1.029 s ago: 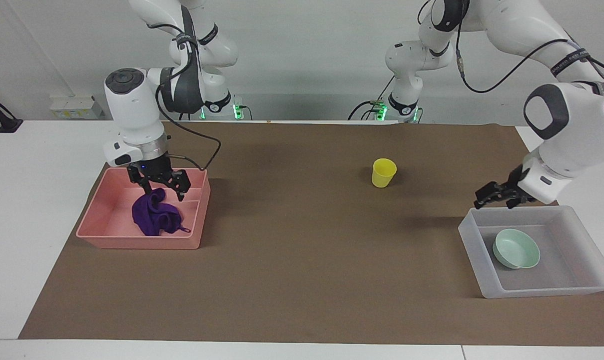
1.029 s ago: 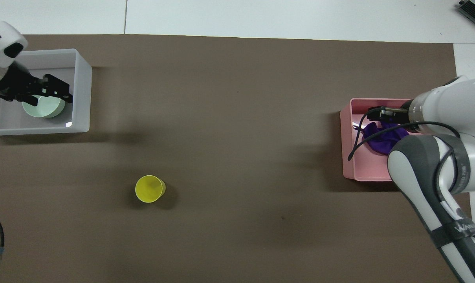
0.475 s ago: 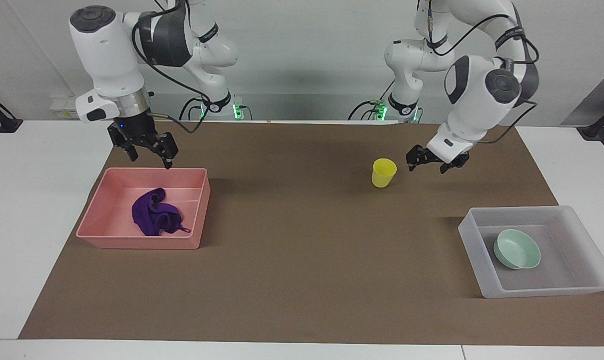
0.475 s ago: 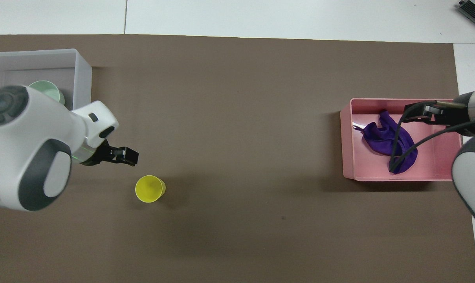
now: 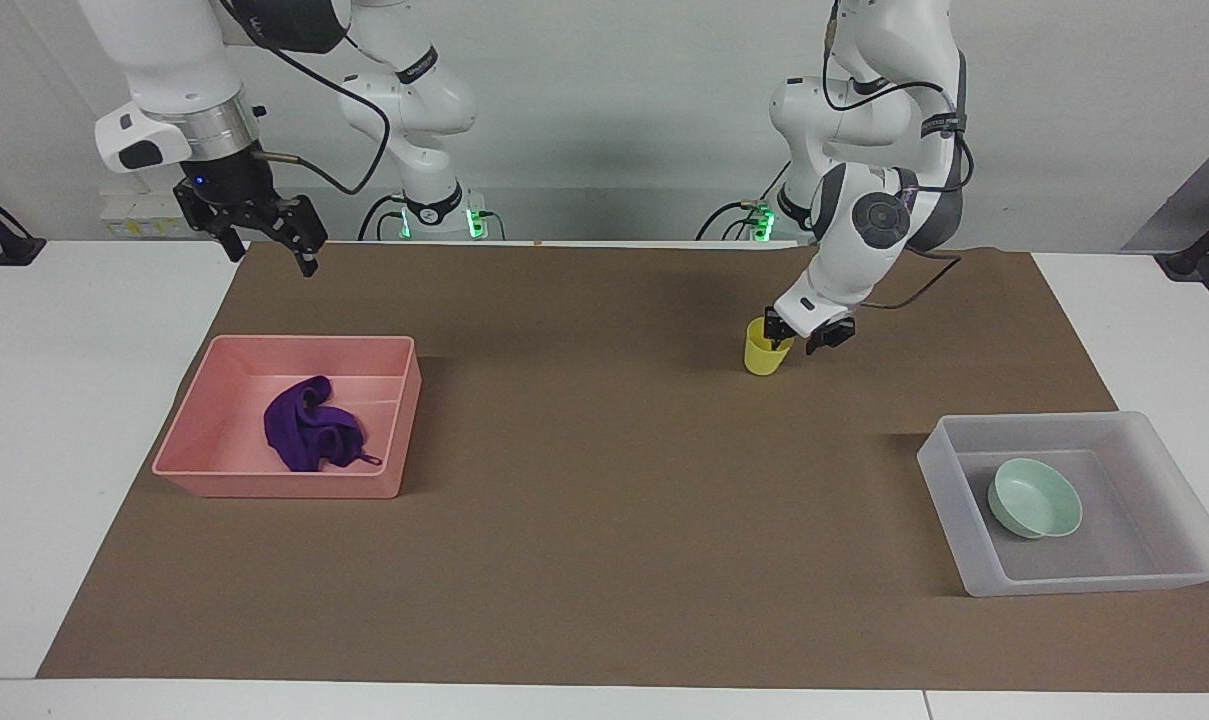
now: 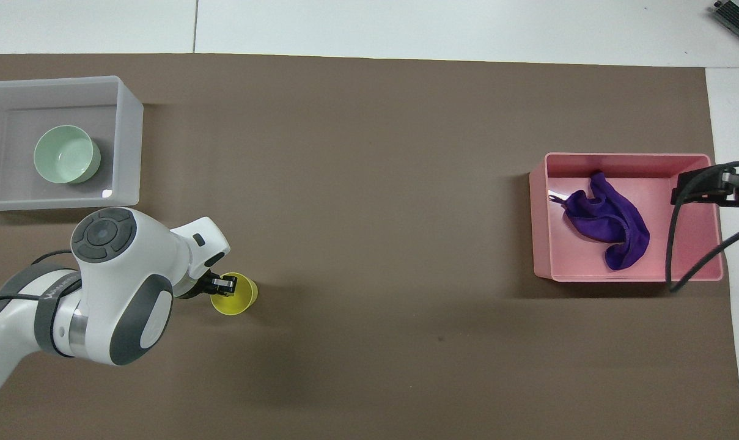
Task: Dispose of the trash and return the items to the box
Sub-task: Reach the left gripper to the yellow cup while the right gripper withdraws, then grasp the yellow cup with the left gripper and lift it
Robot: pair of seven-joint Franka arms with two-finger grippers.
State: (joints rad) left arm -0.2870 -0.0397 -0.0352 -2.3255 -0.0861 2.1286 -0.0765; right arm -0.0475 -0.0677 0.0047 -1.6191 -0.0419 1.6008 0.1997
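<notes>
Left gripper (image 5: 797, 338) astride cup (image 5: 765, 352) rim

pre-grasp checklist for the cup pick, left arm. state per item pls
1. Left gripper at the yellow cup rim, one finger seemingly inside, one outside: ok.
2. Fingers not yet closed on the cup wall: ok, gap visible.
3. Cup upright on the brown mat: ok.
4. Translucent bin has room: ok, only the green bowl sits in it, toward one side.
5. Purple rag fully inside the pink bin: ok.
6. Right gripper out of the way: ok, raised over the mat edge at the right arm's end, open, holding nothing.
</notes>
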